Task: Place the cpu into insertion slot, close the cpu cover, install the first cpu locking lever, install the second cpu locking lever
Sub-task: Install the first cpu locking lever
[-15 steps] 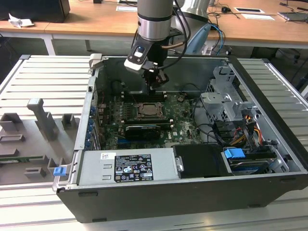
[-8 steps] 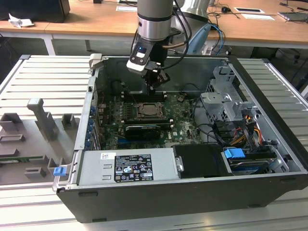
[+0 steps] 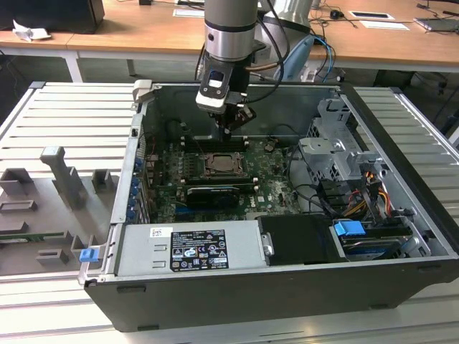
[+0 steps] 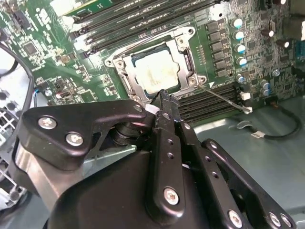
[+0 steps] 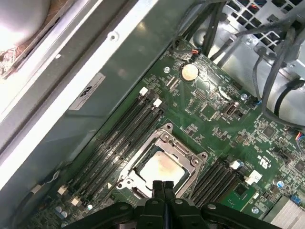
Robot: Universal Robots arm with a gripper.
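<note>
Black and close up, the gripper (image 5: 162, 185) has its fingertips pressed together with nothing between them, hanging just over one edge of the insertion slot (image 3: 226, 165). The cpu (image 4: 155, 71) lies inside it, its pale top showing through the cut-out of the cpu cover (image 4: 185, 52), which lies flat over it. From one corner of the slot a thin wire lever (image 4: 224, 98) sticks out across the long black memory slots (image 5: 119, 140). Green motherboard (image 5: 214, 102) spreads around, on the floor of the open computer case (image 3: 287, 297), with a grey power supply (image 3: 190, 247) along its near wall.
</note>
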